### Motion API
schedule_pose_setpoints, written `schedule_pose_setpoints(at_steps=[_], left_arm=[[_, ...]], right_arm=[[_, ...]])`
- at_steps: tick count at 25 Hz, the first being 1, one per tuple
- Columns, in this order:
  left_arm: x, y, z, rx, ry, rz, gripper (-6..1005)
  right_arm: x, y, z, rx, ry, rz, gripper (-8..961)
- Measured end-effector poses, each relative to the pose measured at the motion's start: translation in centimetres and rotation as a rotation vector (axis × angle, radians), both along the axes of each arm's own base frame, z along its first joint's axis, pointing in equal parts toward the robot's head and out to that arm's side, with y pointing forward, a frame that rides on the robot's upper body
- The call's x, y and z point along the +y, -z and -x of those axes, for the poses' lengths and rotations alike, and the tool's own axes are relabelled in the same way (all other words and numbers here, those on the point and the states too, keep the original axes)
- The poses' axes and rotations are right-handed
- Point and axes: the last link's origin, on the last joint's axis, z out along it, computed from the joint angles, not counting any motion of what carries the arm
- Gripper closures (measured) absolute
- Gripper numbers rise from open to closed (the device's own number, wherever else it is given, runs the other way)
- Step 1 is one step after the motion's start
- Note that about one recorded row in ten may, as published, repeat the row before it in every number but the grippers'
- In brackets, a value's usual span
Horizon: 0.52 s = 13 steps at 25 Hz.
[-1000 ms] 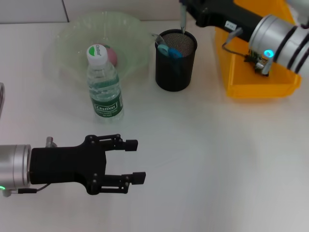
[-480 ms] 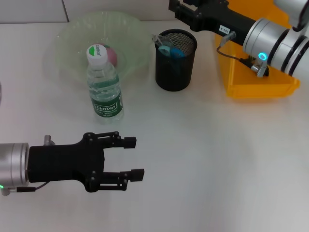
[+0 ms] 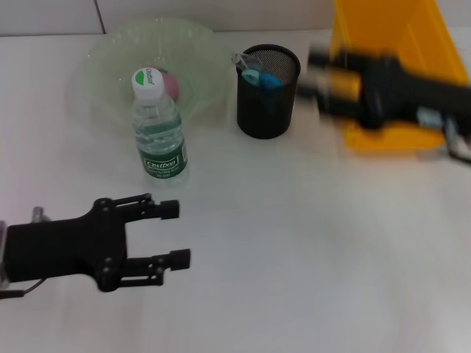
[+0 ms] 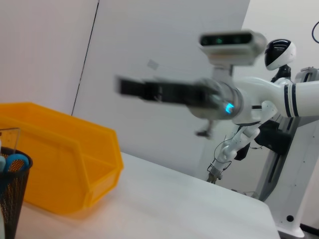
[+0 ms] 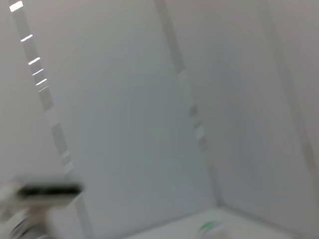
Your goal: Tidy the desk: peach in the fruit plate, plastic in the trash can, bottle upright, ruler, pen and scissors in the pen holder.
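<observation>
Left hand (image 3: 175,234): fingers apart, holding nothing, low over the bare desk (image 3: 309,243) in front of the bottle.
Right hand (image 3: 324,73): a smear between pen holder and yellow bin (image 3: 390,22); whether it is open I cannot tell.
Bottle (image 3: 158,132): upright just before the fruit plate (image 3: 110,59); light, smooth, thin-walled (take it at mid-body, gently).
Peach (image 3: 169,83): in the plate, soft, bruises easily.
Pen holder (image 3: 268,92): holds blue-handled items (image 3: 261,78), stiff and slim; likely little remains to tidy.

White table (image 3: 309,243) (plain pale walls (image 4: 164,45))
</observation>
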Motion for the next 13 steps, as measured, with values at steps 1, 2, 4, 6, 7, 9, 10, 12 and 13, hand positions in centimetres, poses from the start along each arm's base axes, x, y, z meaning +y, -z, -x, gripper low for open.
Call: schedule_pose_setpoints(at_steps=[1,2,4,6,7,9,10,12,13], left_arm=[[0.0,0.0,0.0,0.0,0.0,0.0,215],[-0.2,-0.3,0.3,0.0,-0.005,-0.001,215],[-0.7,-1.0,1.0,0.005,-0.019,-0.006,215],[-1.2,-1.7,1.6,0.006,-0.034,-0.015,215],[-1.2,-1.7,1.6,0.006,-0.034,-0.015,215],[-1.6,-2.0,1.8,0.0,-0.034,-0.01,215],[-1.7,-2.1,1.8,-0.003,-0.035,-0.006,215],[-2.0,-2.1,2.0,-0.005,-0.041,-0.002,215],[-2.1,-2.2,2.1,-0.005,-0.045,-0.003,215]], right_arm=[[-1.4,-0.1,-0.6,-0.032,-0.044,0.047,335],[-2.7,-0.2,-1.1,-0.054,-0.077,0.088,334],[-4.9,0.0,-2.2,-0.081,-0.122,0.176,333],[-6.7,0.5,-3.2,-0.087,-0.137,0.235,333],[-7.2,0.9,-3.6,-0.083,-0.138,0.247,333],[-8.1,1.7,-4.2,-0.071,-0.129,0.245,333],[-8.5,1.9,-4.4,-0.065,-0.126,0.239,333],[-8.8,2.2,-4.6,-0.059,-0.122,0.232,333],[-8.9,2.3,-4.7,-0.056,-0.117,0.23,333]])
